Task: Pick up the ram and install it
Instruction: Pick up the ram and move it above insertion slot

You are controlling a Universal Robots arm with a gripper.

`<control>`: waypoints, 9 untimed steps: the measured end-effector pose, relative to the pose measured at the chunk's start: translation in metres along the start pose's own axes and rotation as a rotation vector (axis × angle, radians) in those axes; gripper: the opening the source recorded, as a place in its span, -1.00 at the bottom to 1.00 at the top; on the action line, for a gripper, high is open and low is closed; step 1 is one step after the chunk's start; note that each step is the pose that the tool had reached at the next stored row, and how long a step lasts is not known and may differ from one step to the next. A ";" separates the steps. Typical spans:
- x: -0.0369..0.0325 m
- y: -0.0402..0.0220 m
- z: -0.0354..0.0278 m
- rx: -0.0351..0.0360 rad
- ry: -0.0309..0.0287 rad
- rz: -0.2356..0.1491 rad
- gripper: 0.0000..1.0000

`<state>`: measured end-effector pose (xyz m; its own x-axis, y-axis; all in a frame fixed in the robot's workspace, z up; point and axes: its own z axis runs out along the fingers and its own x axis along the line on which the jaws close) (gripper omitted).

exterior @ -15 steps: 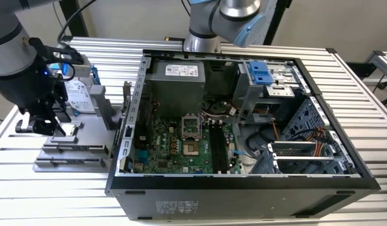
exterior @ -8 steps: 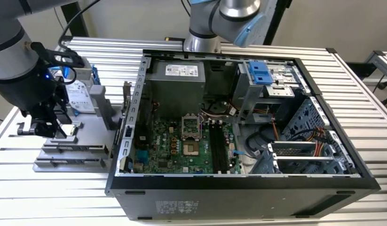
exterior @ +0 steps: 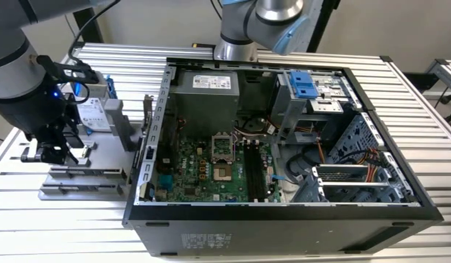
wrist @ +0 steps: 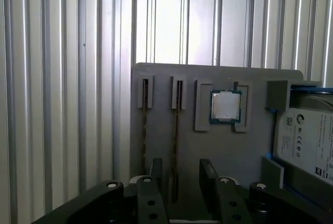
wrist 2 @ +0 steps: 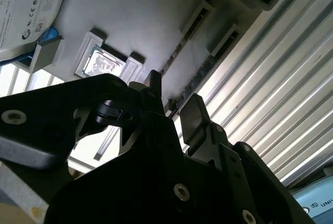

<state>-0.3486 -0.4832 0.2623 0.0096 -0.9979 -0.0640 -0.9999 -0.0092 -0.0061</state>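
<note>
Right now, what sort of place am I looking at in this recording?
Probably a robotics lab bench for computer assembly: an open desktop case lies on a slotted aluminium table, a grey fixture tray holds ram sticks and a processor, and the end effector hovers open over the tray.

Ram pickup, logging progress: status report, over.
End effector open, over the tray. Ram on edge in it, ungripped, below the fingers. Second stick close beside.

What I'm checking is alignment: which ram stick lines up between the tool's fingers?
The ram stick nearer the processor; the other stick lies outside the fingers of the tool.
</note>
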 end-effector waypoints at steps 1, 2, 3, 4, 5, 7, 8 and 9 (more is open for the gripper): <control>0.0009 0.0001 0.0005 -0.0001 0.0001 0.000 1.00; 0.0020 0.0000 0.0010 -0.0001 0.0000 0.000 1.00; 0.0029 0.0001 0.0016 0.0000 0.0000 0.000 1.00; 0.0039 0.0001 0.0022 0.0000 0.0000 0.000 1.00; 0.0048 0.0001 0.0027 -0.0001 0.0001 0.000 1.00; 0.0068 0.0001 0.0039 0.0000 0.0000 0.000 1.00; 0.0079 0.0002 0.0044 -0.0001 0.0000 0.000 1.00; 0.0090 0.0002 0.0049 0.0000 0.0000 0.000 1.00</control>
<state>-0.3487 -0.4919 0.2569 0.0098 -0.9979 -0.0640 -0.9999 -0.0094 -0.0061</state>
